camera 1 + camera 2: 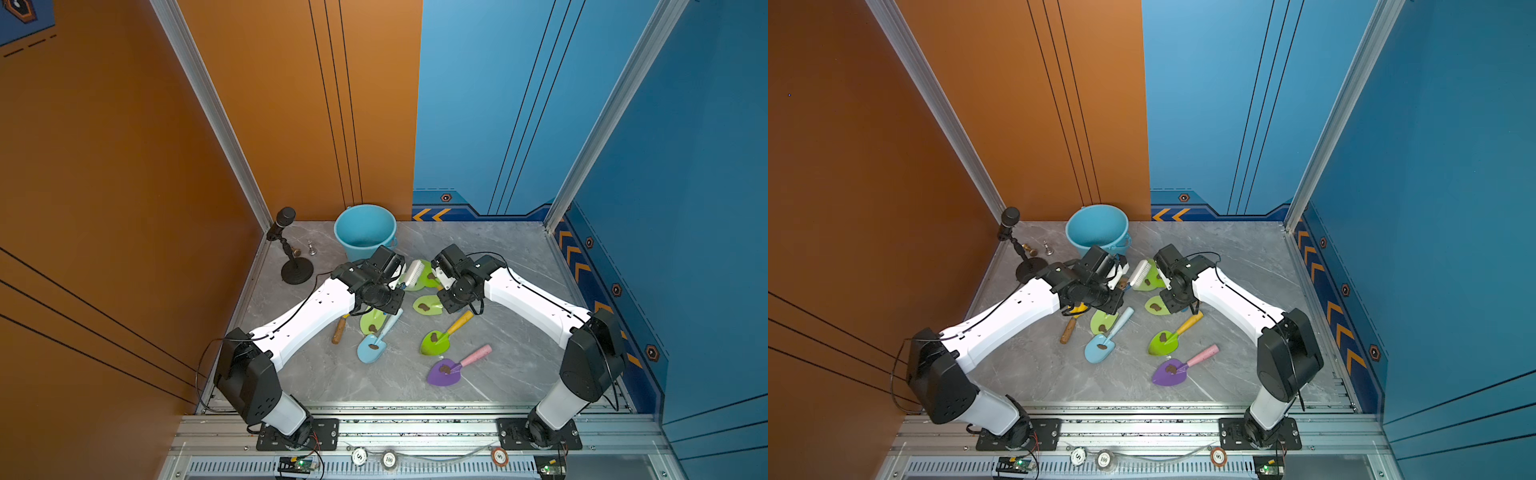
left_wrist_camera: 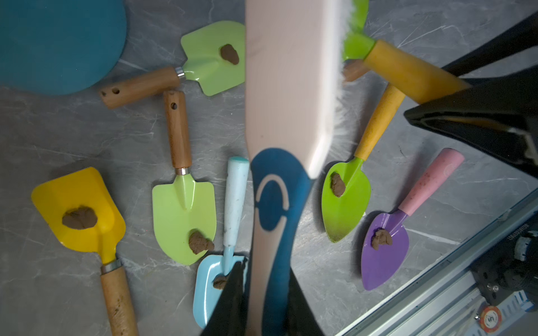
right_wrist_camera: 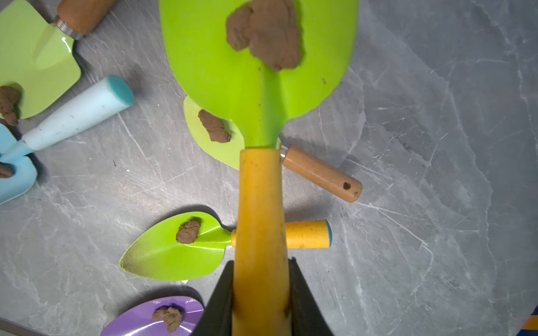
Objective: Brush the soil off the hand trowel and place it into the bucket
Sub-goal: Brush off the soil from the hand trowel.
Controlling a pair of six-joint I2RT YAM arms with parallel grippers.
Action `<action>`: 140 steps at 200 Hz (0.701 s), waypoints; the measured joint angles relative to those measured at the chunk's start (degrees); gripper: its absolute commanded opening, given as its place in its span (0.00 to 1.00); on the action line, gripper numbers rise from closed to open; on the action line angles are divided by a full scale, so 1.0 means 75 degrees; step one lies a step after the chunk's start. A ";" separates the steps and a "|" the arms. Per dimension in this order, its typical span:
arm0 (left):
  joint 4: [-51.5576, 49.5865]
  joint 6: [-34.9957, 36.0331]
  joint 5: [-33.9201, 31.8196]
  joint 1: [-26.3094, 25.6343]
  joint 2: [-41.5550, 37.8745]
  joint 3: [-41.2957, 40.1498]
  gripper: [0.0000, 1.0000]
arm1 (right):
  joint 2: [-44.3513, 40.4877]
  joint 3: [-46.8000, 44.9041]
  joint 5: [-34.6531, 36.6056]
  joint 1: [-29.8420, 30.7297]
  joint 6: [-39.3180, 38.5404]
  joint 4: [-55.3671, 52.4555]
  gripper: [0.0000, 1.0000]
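Right wrist view: right fingers (image 3: 222,293) clamped tight on the yellow handle of the green trowel (image 3: 259,96), soil lump (image 3: 265,35) on its blade, tip cut off by the frame. Now the left fingers (image 2: 230,299), squeezing the brush (image 2: 288,87), bristles just beside that blade. From above, the right wrist hides most of the trowel's handle. At the back of the bench (image 1: 528,245) stands the bucket (image 1: 365,232), other trowels (image 1: 442,372) scattered nearer.

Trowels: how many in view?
8. Held in the right gripper: bright green trowel. On the table: another bright green, purple, light blue, yellow under the left arm, three pale green mid-table. Arms may hide more.
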 measured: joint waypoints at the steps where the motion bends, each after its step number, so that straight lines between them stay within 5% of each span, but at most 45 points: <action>1: -0.0003 0.0003 -0.0009 0.0000 0.0000 0.0000 0.00 | 0.0000 0.0000 0.0000 0.0003 0.0000 -0.0003 0.07; 54: -0.0402 0.0280 -0.0525 -0.0804 0.0210 0.0236 0.00 | 0.0000 0.0003 -0.0058 0.0149 -0.0026 -0.0012 0.06; 140: -0.0498 0.0268 -0.1294 -0.0991 0.1064 0.0577 0.00 | 0.0000 0.0003 -0.0160 0.0539 -0.0085 -0.0265 0.06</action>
